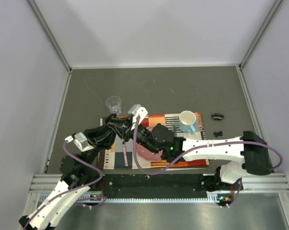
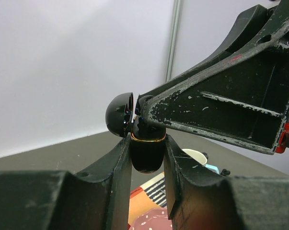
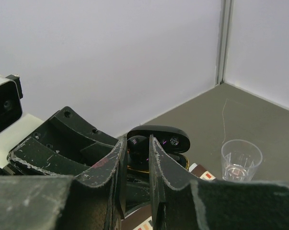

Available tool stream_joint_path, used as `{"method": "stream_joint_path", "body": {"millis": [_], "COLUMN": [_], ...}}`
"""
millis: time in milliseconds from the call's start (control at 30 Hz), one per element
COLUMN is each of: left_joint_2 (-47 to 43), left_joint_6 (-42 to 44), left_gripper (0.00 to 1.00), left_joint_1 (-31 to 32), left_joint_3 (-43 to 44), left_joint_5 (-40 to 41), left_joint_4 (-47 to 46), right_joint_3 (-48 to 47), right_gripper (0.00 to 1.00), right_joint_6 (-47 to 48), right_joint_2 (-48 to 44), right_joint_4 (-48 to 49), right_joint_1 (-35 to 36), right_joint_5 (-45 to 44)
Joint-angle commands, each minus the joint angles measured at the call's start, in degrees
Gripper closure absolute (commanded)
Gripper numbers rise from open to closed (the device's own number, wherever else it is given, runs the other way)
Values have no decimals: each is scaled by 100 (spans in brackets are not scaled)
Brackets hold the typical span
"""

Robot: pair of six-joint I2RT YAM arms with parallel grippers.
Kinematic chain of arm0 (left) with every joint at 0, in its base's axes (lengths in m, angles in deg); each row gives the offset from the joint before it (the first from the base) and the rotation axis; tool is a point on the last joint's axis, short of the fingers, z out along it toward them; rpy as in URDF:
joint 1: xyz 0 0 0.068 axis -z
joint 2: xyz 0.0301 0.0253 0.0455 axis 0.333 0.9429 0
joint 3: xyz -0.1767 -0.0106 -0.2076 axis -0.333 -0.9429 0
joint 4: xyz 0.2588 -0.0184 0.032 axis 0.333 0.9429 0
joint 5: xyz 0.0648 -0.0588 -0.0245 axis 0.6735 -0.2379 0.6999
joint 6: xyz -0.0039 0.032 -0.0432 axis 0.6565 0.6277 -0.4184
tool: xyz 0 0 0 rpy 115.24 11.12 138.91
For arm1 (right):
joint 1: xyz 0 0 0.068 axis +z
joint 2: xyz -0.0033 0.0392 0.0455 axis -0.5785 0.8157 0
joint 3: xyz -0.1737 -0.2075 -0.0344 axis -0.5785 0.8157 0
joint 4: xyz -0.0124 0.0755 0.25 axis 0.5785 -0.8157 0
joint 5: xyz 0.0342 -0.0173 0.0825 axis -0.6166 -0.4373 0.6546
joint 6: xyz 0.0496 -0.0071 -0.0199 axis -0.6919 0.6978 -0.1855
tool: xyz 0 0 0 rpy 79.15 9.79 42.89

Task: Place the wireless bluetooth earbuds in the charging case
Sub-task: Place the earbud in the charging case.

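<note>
- Charging case [image 2: 146,153]: clamped mouth-up in our left gripper [image 2: 147,143], fingers tight on its body. Its lid [image 2: 119,115] is swung open to the left, and it is held off the table [image 1: 134,86] over the left end of the mat [image 1: 166,117].
- Right gripper [image 3: 138,141]: fingers almost together, tips at the case mouth, with something dark and glossy between them. We cannot tell whether it is an earbud or the rim.
- Step, as we read it: seating an earbud. We should hold the left grip rigid, line up square on the socket, and release only once it sits flush.
- Far right: tiny black bits [image 1: 217,132] beyond the mug [image 1: 188,120], possibly earbuds.
</note>
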State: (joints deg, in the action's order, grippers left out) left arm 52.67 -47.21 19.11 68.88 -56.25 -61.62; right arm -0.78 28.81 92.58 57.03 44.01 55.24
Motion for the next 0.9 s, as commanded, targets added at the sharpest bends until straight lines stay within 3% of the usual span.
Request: {"method": "stream_joint_path", "body": {"millis": [0, 267, 400, 733, 867], "left_joint_2": [-293, -275, -293, -275, -267], "left_joint_6": [53, 71, 89, 36, 36], "left_gripper": [100, 100, 100, 100, 100], "left_joint_1": [2, 2, 2, 2, 2], "left_joint_3": [68, 103, 121, 103, 103], "left_joint_5": [18, -132, -211, -290, -378], "left_joint_4": [-272, -220, -184, -167, -149], "right_joint_3": [-16, -148, -218, -508, -587], "right_gripper": [93, 77, 62, 50, 37], "right_joint_6": [28, 81, 81, 116, 116], "right_joint_2": [-231, -371, -503, -617, -749], "right_joint_4": [-221, -194, -238, -344, -343], "right_joint_1": [116, 124, 124, 116, 116], "right_joint_5": [25, 280, 377, 544, 386]}}
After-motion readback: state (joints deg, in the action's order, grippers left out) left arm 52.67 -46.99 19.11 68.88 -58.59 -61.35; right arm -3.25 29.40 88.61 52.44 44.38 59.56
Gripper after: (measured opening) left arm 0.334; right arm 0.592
